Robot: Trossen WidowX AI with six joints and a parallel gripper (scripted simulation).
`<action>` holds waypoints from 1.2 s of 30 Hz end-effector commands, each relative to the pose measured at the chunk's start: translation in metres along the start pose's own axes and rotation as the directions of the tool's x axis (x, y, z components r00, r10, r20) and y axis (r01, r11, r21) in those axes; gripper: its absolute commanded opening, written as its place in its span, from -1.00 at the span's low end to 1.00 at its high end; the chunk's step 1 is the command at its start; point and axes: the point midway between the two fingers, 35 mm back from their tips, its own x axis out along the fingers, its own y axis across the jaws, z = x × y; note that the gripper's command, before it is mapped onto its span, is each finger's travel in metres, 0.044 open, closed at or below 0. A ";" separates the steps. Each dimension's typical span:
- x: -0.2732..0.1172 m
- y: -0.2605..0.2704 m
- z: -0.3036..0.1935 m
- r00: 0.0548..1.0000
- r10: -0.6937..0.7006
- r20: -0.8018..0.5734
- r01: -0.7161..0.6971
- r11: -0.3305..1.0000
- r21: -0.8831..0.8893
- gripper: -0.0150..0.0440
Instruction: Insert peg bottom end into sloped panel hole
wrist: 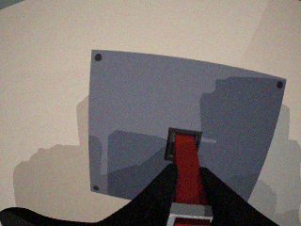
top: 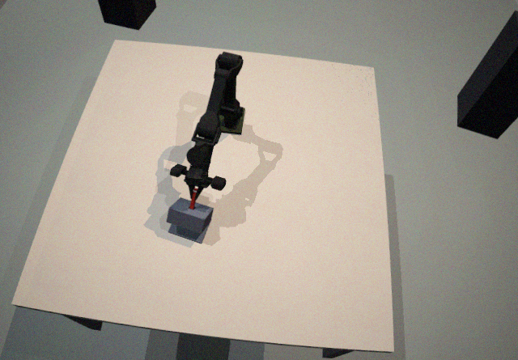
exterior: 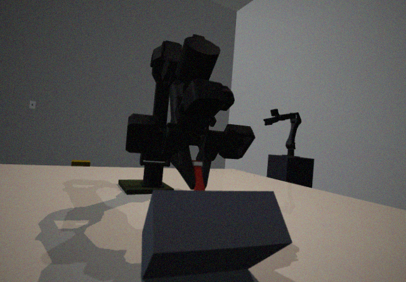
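The red flat-sided peg [top: 193, 201] [exterior: 198, 175] [wrist: 187, 184] has a pale grey band near its top. My gripper [top: 193, 197] [exterior: 199, 185] [wrist: 186, 173] is shut on it, with the band above the fingertips. The grey-blue sloped panel [top: 201, 210] [exterior: 213, 220] [wrist: 136, 94] is below. In the wrist view its square hole [wrist: 169, 145] has a dark rim, visible left of and above the peg. The peg's lower end lies over the hole's mouth, its sides roughly in line with the hole's; whether it is inside, and how deep, I cannot tell.
The panel block stands on the pale table [top: 313, 222] [wrist: 42, 85], in front of the arm's green base plate [top: 236, 128] [exterior: 130, 187]. Screw heads mark the panel's corners. A second arm [exterior: 291, 135] stands on a dark pedestal [exterior: 288, 169] in the background.
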 end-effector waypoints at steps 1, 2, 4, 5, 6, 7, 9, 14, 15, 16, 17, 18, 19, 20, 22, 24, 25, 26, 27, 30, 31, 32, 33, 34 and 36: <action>0.004 0.000 0.001 1.000 0.002 0.002 -0.002 1.000 -0.002 -0.49; 0.004 0.000 0.001 1.000 0.002 0.002 -0.002 1.000 -0.002 -0.49; 0.006 0.000 0.001 1.000 0.002 0.002 -0.002 1.000 -0.002 -0.49; 0.006 0.000 0.001 1.000 0.002 0.002 -0.002 1.000 -0.002 -0.49; 0.007 0.000 0.001 1.000 0.002 0.002 -0.002 1.000 -0.002 -0.49; 0.007 0.000 0.001 1.000 0.002 0.002 -0.002 1.000 -0.002 -0.49; 0.008 0.000 0.001 1.000 0.002 0.002 -0.002 1.000 -0.002 -0.49; 0.011 0.000 0.001 1.000 0.002 0.003 -0.002 1.000 -0.002 -0.49; 0.012 0.000 0.001 1.000 0.002 0.003 -0.002 1.000 -0.002 -0.49; 0.012 0.000 0.001 1.000 0.002 0.003 -0.002 1.000 -0.002 -0.49; 0.013 0.000 0.001 1.000 0.002 0.003 -0.002 1.000 -0.002 -0.49; 0.014 0.000 0.001 1.000 0.002 0.003 -0.002 1.000 -0.002 -0.49; 0.014 0.000 0.001 1.000 0.002 0.003 -0.002 1.000 -0.002 -0.49; 0.015 0.000 0.001 1.000 0.002 0.003 -0.002 1.000 -0.002 -0.49; 0.015 0.000 0.001 1.000 0.002 0.003 -0.002 1.000 -0.002 -0.49; 0.016 0.000 0.001 1.000 0.002 0.003 -0.002 1.000 -0.002 -0.49; 0.017 0.000 0.001 1.000 0.002 0.003 -0.002 1.000 -0.002 -0.49; 0.017 0.000 0.001 1.000 0.002 0.003 -0.002 1.000 -0.002 -0.49; 0.017 0.000 0.001 1.000 0.002 0.003 -0.002 1.000 -0.002 -0.49; 0.018 0.000 0.002 1.000 0.002 0.003 -0.002 1.000 -0.002 -0.49; 0.018 0.000 0.002 1.000 0.002 0.003 -0.002 1.000 -0.002 -0.49; 0.018 0.001 0.002 1.000 0.002 0.003 -0.002 1.000 -0.002 -0.49; 0.018 0.001 0.002 1.000 0.002 0.003 -0.002 1.000 -0.002 -0.49; 0.017 0.000 -0.001 1.000 -0.001 -0.003 0.001 1.000 0.001 -0.49; 0.017 0.000 -0.001 1.000 -0.001 -0.003 0.001 1.000 0.001 -0.49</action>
